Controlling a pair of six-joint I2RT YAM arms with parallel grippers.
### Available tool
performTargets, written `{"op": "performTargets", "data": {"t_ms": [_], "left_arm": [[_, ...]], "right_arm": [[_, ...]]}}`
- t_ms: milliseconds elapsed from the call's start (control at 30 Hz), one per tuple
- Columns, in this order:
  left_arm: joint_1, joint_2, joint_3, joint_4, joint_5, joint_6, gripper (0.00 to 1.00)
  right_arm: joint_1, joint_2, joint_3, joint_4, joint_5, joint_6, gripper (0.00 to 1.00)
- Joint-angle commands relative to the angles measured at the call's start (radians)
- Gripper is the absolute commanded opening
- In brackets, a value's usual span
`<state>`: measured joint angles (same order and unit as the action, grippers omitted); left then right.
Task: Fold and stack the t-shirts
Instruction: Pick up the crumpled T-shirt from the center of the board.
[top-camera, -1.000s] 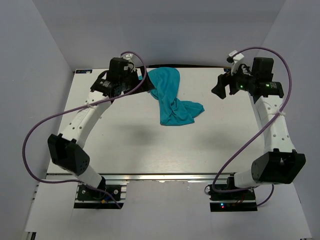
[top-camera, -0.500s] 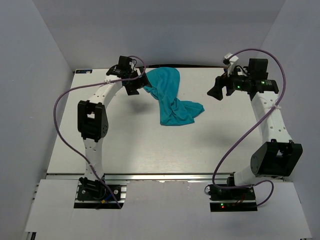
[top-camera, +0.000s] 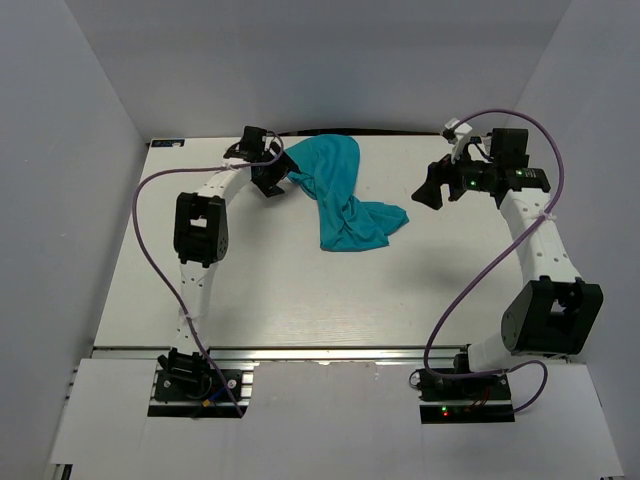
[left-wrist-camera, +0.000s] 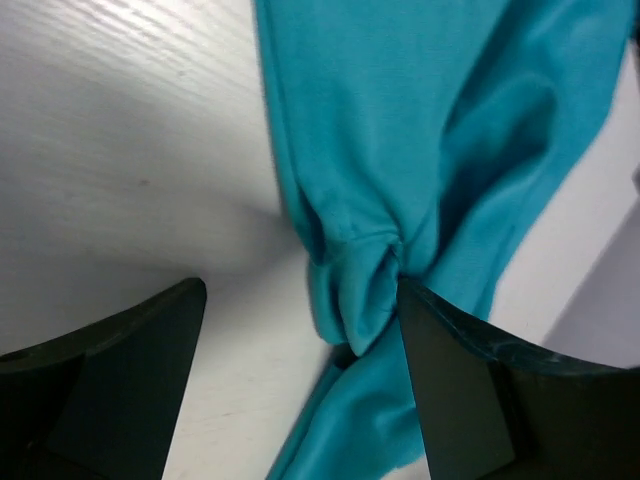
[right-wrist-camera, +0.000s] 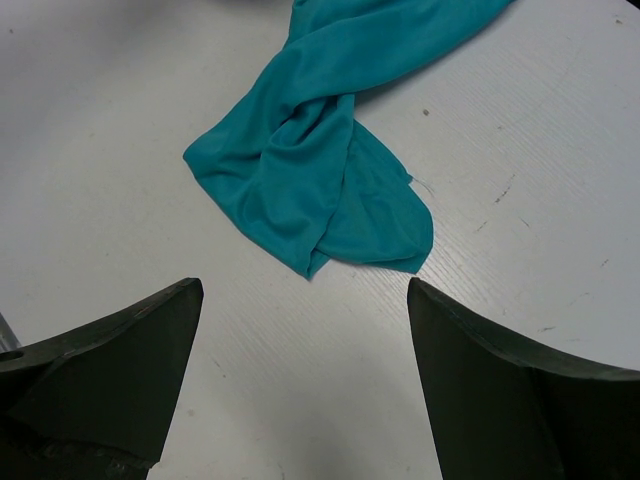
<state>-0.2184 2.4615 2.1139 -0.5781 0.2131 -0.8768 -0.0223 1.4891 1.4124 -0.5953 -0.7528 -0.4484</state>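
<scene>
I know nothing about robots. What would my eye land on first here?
The bright teal t-shirt, lying twisted and crumpled at the far middle of the white table, stands out most. Next come the two white arms. The left gripper sits open at the shirt's left edge with a bunch of fabric between its fingers, while the right gripper hangs open to the shirt's right, apart from it.

The t-shirt is soft, matt teal cloth with smooth rumpled folds, the table is a white board with a fine wood-like grain and faint sheen, and the left gripper looks like dark, matt plastic.
</scene>
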Motion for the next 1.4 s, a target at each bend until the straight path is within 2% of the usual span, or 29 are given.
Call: {"op": "performTargets", "data": {"t_ms": [0, 200, 367, 500, 633, 867, 1000, 1200, 1300, 1333, 1367], "left_arm": [[0.007, -0.029, -0.032, 0.121, 0.0, -0.151, 0.88], [0.007, 0.02, -0.031, 0.181, 0.025, -0.243, 0.86], [0.004, 0.06, -0.028, 0.21, 0.06, -0.315, 0.78], [-0.009, 0.065, -0.029, 0.213, 0.074, -0.307, 0.75], [-0.015, 0.071, -0.046, 0.212, 0.095, -0.31, 0.67], [-0.013, 0.077, -0.054, 0.21, 0.071, -0.315, 0.5], [-0.009, 0.083, -0.034, 0.211, 0.063, -0.311, 0.35], [0.016, 0.034, -0.061, 0.21, 0.023, -0.278, 0.24], [0.033, 0.005, -0.068, 0.211, 0.02, -0.236, 0.13], [0.034, -0.002, -0.066, 0.212, 0.017, -0.226, 0.04], [0.034, -0.022, -0.054, 0.212, 0.014, -0.215, 0.0]], "right_arm": [[-0.002, -0.041, -0.01, 0.045, -0.029, 0.016, 0.89], [-0.005, -0.058, -0.032, 0.052, -0.029, 0.017, 0.89], [-0.007, -0.062, -0.047, 0.055, -0.028, 0.02, 0.89], [-0.008, -0.061, -0.053, 0.066, -0.025, 0.033, 0.89], [-0.01, -0.052, -0.053, 0.081, -0.026, 0.045, 0.89], [-0.011, -0.049, -0.043, 0.083, -0.026, 0.048, 0.89], [-0.013, -0.055, -0.047, 0.08, -0.026, 0.043, 0.89], [-0.013, -0.062, -0.055, 0.08, -0.037, 0.045, 0.89], [-0.013, -0.062, -0.056, 0.08, -0.048, 0.047, 0.89], [-0.013, -0.064, -0.058, 0.081, -0.048, 0.047, 0.89], [-0.013, -0.066, -0.059, 0.08, -0.049, 0.045, 0.89]]}}
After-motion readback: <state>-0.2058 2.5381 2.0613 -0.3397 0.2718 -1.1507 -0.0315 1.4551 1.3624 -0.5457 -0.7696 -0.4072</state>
